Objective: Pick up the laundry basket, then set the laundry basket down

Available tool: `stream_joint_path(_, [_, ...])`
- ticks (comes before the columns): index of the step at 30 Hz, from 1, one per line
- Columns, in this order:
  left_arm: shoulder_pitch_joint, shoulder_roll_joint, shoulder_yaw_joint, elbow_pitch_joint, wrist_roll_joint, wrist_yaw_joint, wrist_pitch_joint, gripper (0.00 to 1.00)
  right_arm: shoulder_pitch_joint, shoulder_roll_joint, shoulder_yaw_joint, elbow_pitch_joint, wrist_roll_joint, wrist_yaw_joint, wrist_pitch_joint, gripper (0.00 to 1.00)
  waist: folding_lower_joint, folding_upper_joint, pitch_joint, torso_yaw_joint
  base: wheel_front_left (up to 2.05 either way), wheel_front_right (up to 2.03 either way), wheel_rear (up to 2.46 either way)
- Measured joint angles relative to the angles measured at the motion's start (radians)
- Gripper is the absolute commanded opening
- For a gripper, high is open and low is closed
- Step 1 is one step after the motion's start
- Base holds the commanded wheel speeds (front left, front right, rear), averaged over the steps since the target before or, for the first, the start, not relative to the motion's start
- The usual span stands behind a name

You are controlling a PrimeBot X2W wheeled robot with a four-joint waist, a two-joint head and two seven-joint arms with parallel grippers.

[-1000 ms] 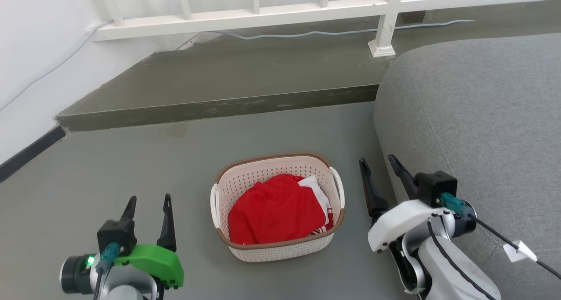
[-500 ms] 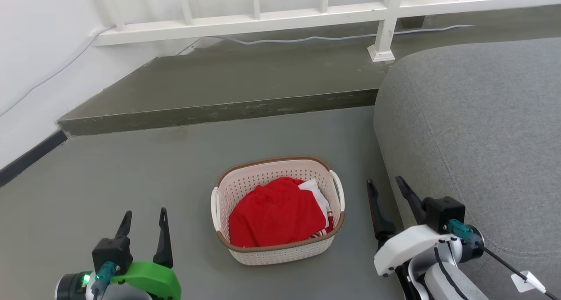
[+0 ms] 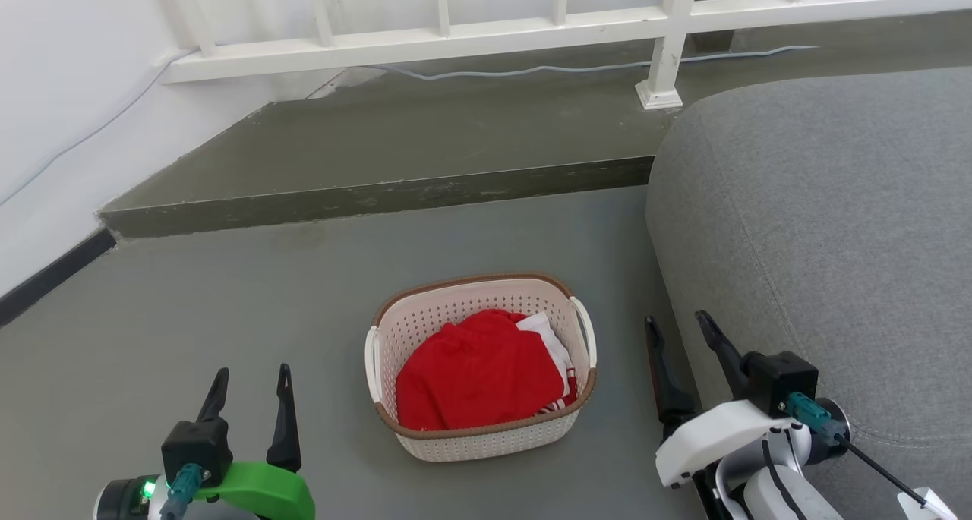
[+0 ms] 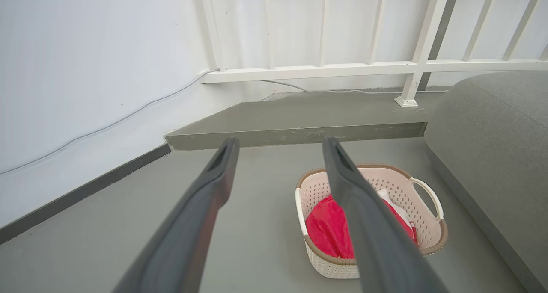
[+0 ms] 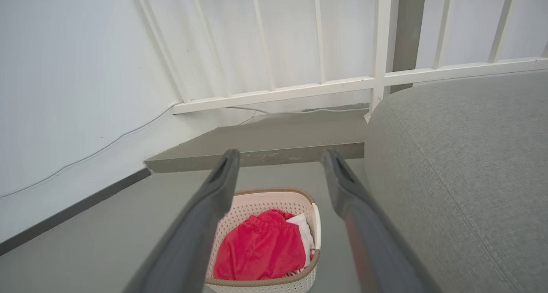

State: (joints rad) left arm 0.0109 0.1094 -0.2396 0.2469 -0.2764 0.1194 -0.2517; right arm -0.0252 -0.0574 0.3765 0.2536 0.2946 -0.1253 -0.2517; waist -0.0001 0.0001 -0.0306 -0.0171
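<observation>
left gripper (image 3: pixel 253 370), right gripper (image 3: pixel 675 319): spread wide, empty
low, pointing forward, flanking the laundry basket (image 3: pixel 486 440); neither touches it

Inside the laundry basket (image 3: pixel 486 440), red cloth (image 3: pixel 474 372) hides its bottom.

The cream, perforated laundry basket (image 3: pixel 486 442) is sitting upright on the grey floor (image 3: pixel 228 307), brown-rimmed, a white handle at each side, red and white cloth (image 3: pixel 474 372) lying inside.
</observation>
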Motion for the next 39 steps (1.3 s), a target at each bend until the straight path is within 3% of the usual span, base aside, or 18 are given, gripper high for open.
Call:
stream_joint_path(26, [0.048, -0.007, 0.021, -0.018, 0.03, 0.0, 0.0, 1.0, 0.056, 0.005, -0.007, -0.039, -0.032, 0.0, 0.0, 1.0, 0.0, 0.0, -0.012, 0.0, 0.0, 0.0, 0.0])
stream_joint_path(27, [0.051, -0.007, 0.022, -0.019, 0.034, 0.0, 0.0, 0.0, 0.057, 0.005, -0.007, -0.039, -0.032, 0.0, 0.0, 0.0, 0.0, 0.0, -0.013, 0.0, 0.0, 0.0, 0.0])
stream_joint_path(39, [0.076, -0.027, 0.022, 0.041, -0.007, -0.007, 0.015, 0.0, 0.118, 0.006, -0.003, -0.005, 0.009, 0.011, 0.002, 0.0, 0.0001, 0.0, -0.011, 0.0, 0.0, 0.0, 0.0])
